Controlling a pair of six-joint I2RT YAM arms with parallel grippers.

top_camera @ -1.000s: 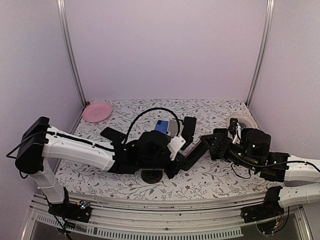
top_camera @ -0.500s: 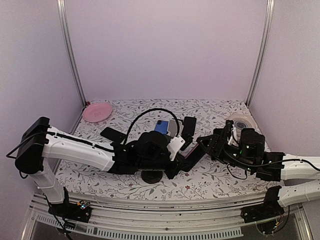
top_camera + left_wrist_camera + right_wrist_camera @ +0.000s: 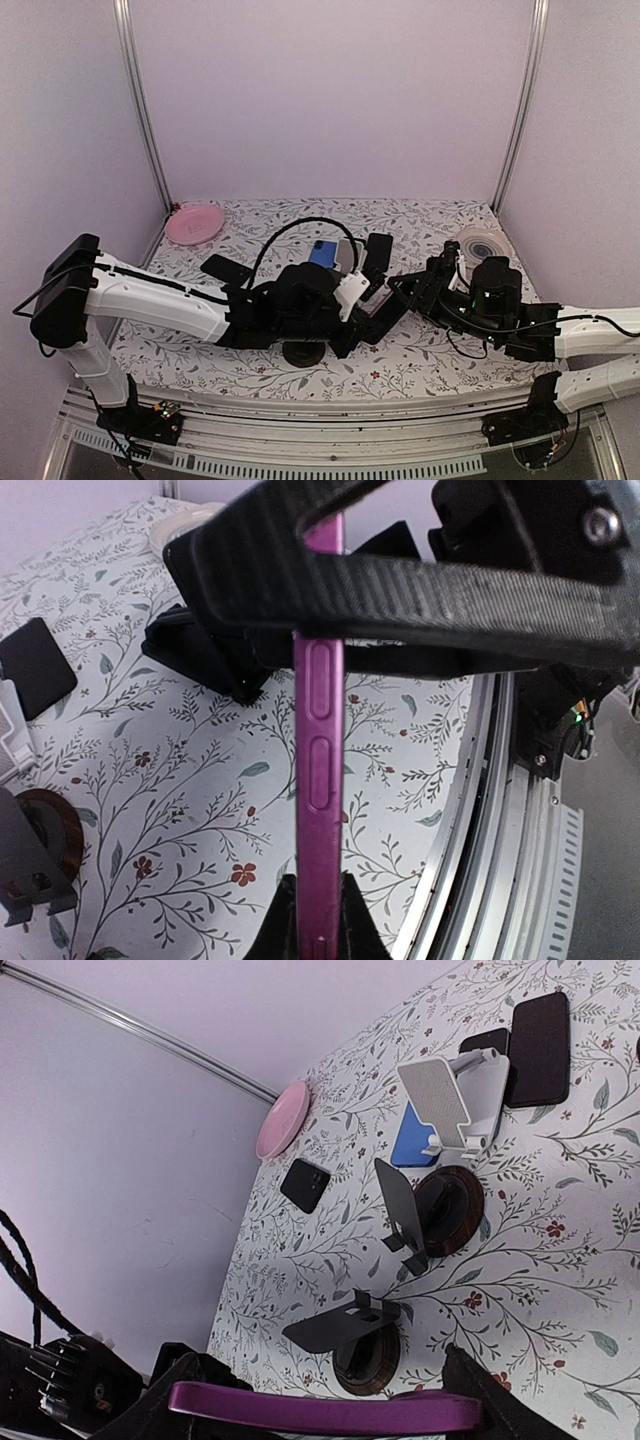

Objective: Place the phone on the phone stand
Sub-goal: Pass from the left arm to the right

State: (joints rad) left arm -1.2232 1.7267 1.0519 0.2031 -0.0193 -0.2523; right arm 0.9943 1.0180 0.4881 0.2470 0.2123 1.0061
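While the purple phone (image 3: 385, 308) seems to be going from 1 arm to the other, the top view shows it right of middle, with the left gripper (image 3: 360, 300) clamped on it; the left wrist view shows it edge-on, pinched by its flat sides; the right wrist view shows the right gripper (image 3: 330, 1400) with 1 finger at each end, and I cannot tell if it squeezes; a phone stand (image 3: 345, 1332) sits just on the far side.

The top camera looks down from above and behind the arm bases, over the whole table (image 3: 430, 222). The left wrist camera sits close against the phone (image 3: 318, 780), facing right along the near edge. The right wrist camera looks low towards the far left, over the stands (image 3: 398, 1208) to the plate (image 3: 283, 1120). Both wrist views share the phone.
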